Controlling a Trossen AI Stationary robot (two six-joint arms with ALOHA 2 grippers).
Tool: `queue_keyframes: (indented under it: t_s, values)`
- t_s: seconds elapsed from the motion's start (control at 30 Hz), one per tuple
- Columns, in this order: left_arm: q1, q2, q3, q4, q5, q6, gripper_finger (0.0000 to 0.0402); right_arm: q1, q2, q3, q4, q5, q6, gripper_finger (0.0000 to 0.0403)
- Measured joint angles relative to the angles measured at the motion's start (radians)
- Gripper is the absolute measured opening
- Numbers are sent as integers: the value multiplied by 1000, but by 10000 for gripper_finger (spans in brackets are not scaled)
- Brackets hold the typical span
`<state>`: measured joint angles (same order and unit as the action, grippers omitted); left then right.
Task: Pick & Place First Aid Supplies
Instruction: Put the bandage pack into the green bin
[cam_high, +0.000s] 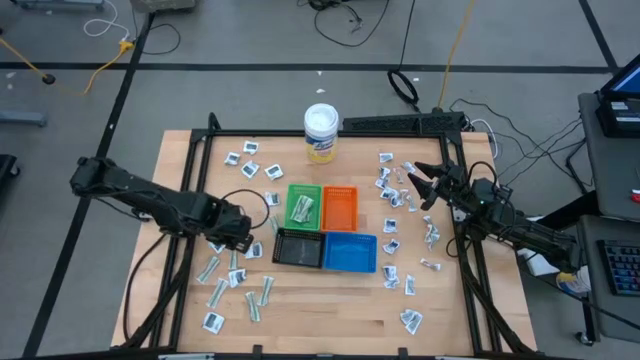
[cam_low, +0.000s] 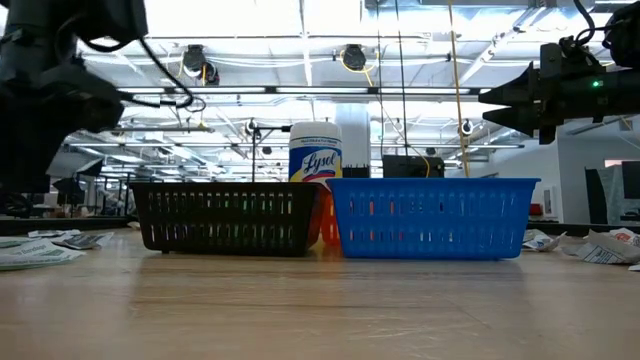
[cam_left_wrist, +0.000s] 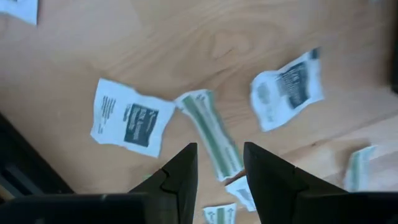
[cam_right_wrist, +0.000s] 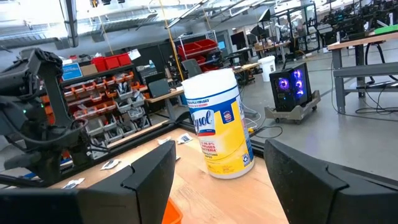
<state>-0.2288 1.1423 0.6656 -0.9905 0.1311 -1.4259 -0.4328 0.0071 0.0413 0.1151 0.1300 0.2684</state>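
Observation:
Small white packets with dark print and slim pale wrapped strips lie flat and scattered on the wooden table (cam_high: 330, 310), to the left (cam_high: 232, 280) and to the right (cam_high: 400, 195) of the trays. My left gripper (cam_high: 243, 238) is open and empty, left of the black tray. In the left wrist view it hovers (cam_left_wrist: 219, 152) over a slim green-white strip (cam_left_wrist: 208, 127), with a white packet (cam_left_wrist: 130, 118) beside it and another (cam_left_wrist: 289, 87) farther off. My right gripper (cam_high: 418, 185) is open and empty above the right-hand packets, raised clear of the table (cam_low: 500, 100).
Four small trays stand together mid-table: green (cam_high: 304, 207) with some supplies inside, orange (cam_high: 339, 207), black (cam_high: 298, 248), blue (cam_high: 350, 253). A white-lidded yellow-labelled tub (cam_high: 321, 133) stands upright at the far edge and shows ahead of my right gripper (cam_right_wrist: 221, 124).

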Motion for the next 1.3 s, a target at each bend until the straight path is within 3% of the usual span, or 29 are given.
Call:
queue_keyframes:
  t_s: [0.53, 0.97, 1.1, 1.3]
  values:
    - [-30, 120, -56, 105, 11, -101, 171, 0, 0, 0, 0, 0, 0, 242]
    - [-30, 220, -56, 164, 5, -113, 173, 0, 0, 0, 0, 0, 0, 242]
    - [-30, 227, -56, 198, 13, -102, 148, 0, 0, 0, 0, 0, 0, 242]
    - [-35, 224, -73, 224, 22, -92, 71, 0, 0, 0, 0, 0, 0, 243]
